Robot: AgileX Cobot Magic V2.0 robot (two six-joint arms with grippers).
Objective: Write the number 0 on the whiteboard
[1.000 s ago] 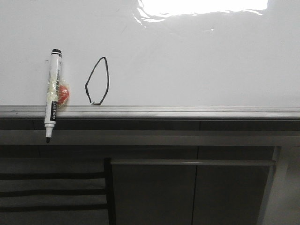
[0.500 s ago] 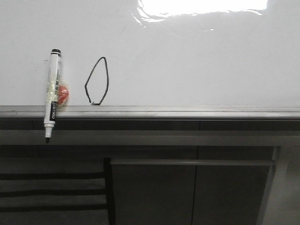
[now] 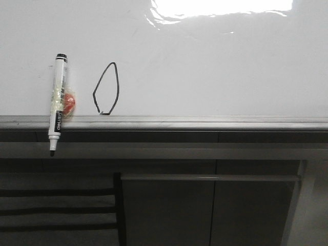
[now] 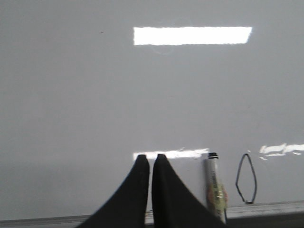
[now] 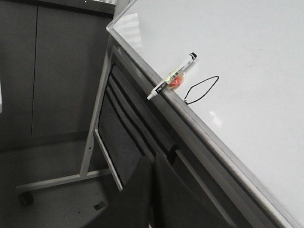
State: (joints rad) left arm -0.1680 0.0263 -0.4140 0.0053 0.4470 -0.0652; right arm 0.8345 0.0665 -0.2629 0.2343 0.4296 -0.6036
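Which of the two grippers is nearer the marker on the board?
The left gripper, shut close beside the marker. The right gripper, also shut, sits well back, below the whiteboard.

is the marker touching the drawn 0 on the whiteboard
Apart. The front view shows a clear strip of bare whiteboard between the marker and the number 0; the left wrist view shows the same gap.

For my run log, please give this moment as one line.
number 0 drawn on whiteboard | marker stuck on board, left of 0 | left fingers shut, empty | right fingers shut, empty
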